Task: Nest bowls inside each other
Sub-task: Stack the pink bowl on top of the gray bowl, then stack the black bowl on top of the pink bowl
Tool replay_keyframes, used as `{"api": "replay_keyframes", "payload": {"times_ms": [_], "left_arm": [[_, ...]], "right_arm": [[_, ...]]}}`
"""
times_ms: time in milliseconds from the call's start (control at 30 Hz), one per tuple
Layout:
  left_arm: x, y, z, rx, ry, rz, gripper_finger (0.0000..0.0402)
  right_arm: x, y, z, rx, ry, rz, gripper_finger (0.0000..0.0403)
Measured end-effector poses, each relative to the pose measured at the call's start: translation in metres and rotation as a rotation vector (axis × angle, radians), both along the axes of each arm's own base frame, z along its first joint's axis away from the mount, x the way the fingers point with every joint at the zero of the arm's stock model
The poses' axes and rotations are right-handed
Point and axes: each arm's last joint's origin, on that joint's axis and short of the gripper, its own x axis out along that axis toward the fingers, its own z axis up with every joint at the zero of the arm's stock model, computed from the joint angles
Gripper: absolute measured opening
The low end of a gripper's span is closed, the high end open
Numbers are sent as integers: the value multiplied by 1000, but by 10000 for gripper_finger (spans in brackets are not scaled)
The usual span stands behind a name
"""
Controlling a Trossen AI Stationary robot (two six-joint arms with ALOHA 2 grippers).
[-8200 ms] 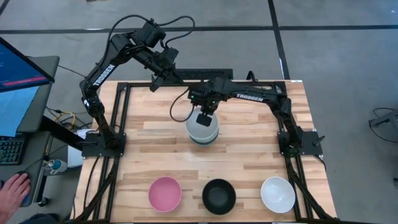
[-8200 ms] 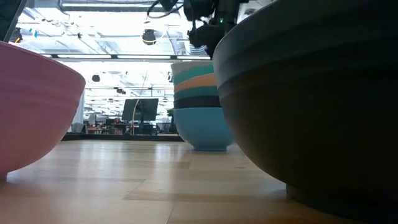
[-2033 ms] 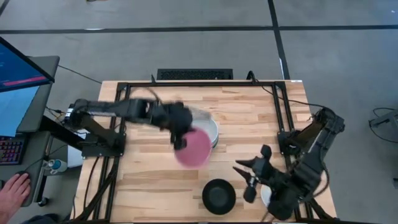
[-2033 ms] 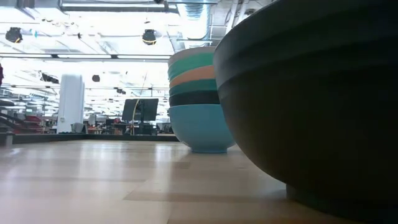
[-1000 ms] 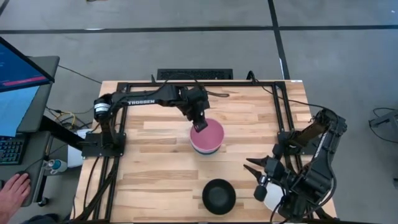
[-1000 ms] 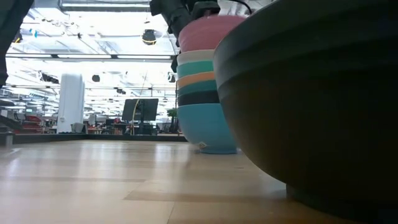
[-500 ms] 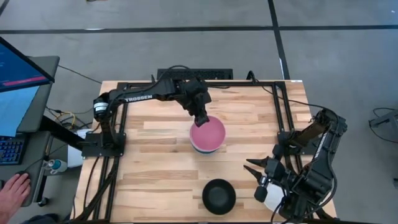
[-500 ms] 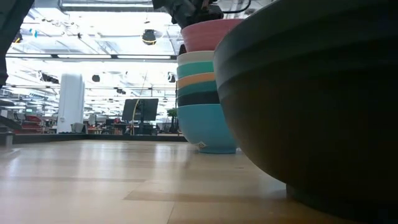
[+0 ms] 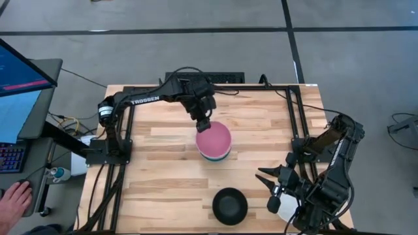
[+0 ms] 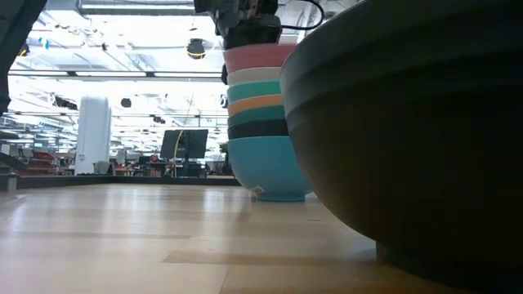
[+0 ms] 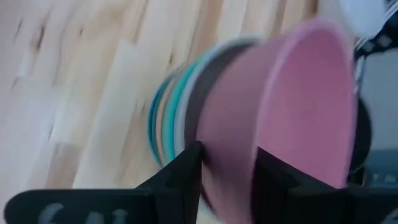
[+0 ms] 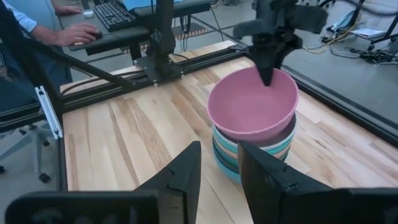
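Note:
A pink bowl point(image 9: 215, 138) tops a stack of nested bowls point(image 10: 261, 131) at the table's middle; white, teal, orange, black and cyan rims show below it. My left gripper point(image 9: 204, 123) is over the stack, open at the pink bowl point(image 12: 252, 102). A black bowl point(image 9: 230, 205) stands upright near the near edge. A white bowl point(image 9: 285, 207) sits by the near right corner, mostly hidden under my right gripper point(image 9: 271, 189). My right gripper point(image 12: 221, 180) hangs open above it, touching nothing. My left gripper is open around the pink bowl's rim on its far left side point(image 11: 227, 165), one finger point(image 11: 273, 177) inside the bowl and one point(image 11: 180, 177) outside. The fingers come from above, pointing down. The bowl sits in the stack's top bowl, slightly tilted.
A black metal frame point(image 9: 130, 117) runs along the table's left, far and right sides. Bare wood lies left of the stack and along the near left part. A person's hand point(image 9: 14, 199) rests at a desk beyond the left edge.
My left gripper has gone down and a little toward the table's far left, letting go of the pink bowl. The bowl has sunk deeper into the stack's top and sits lower. The whole stack has slid slightly toward the left.

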Motion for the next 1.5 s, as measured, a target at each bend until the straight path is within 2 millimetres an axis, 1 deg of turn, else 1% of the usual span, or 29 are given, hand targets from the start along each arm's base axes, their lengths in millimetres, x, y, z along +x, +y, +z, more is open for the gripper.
{"api": "replay_keyframes", "payload": {"times_ms": [133, 300, 367, 467, 533, 600, 667, 833, 900, 1000, 1167, 1200, 1267, 1333, 1400, 1500], "left_arm": [[3, 10, 4, 2, -77, 10, 96], [-2, 25, 4, -42, -76, 71, 96], [-3, 24, 2, -76, -53, 80, 96], [3, 15, -6, -85, -37, 12, 96], [2, 12, -7, -113, -34, -16, 96], [3, 13, -3, -118, -69, -27, 96], [0, 17, 0, -136, -65, -19, 96], [-6, 28, 17, -133, -85, 25, 96], [-6, 27, 23, -183, -89, 58, 96], [-2, 13, 36, -276, -114, 37, 96], [11, -38, 49, -263, -154, -141, 96], [12, -47, 52, -254, -167, -178, 96], [14, -65, 59, -248, -188, -232, 96], [15, -81, 69, -235, -223, -285, 96], [16, -95, 81, -198, -274, -333, 96], [14, -111, 97, -105, -332, -367, 96]], "right_arm": [[0, 0, 0, 6, -4, 0, 127], [1, 1, 0, 17, -12, 0, 127], [1, 1, 0, 17, -12, 0, 127], [1, 1, 0, 16, -12, 0, 127], [1, 1, 0, 16, -12, 0, 127], [1, 1, 0, 16, -12, -1, 127], [1, 1, 0, 15, -12, -2, 127], [2, 1, 0, 19, -14, -3, 127], [2, 2, 1, 27, -19, -3, 127], [2, 2, 1, 32, -22, -3, 127], [2, 2, 0, 44, -3, 3, 127], [2, 3, -1, 60, 30, 11, 127], [3, 1, -5, 103, 151, 33, 127], [10, 0, -14, 161, 280, 32, 127], [20, -1, -26, 199, 362, 10, 127], [44, -6, -39, 278, 325, -65, 127]]}}
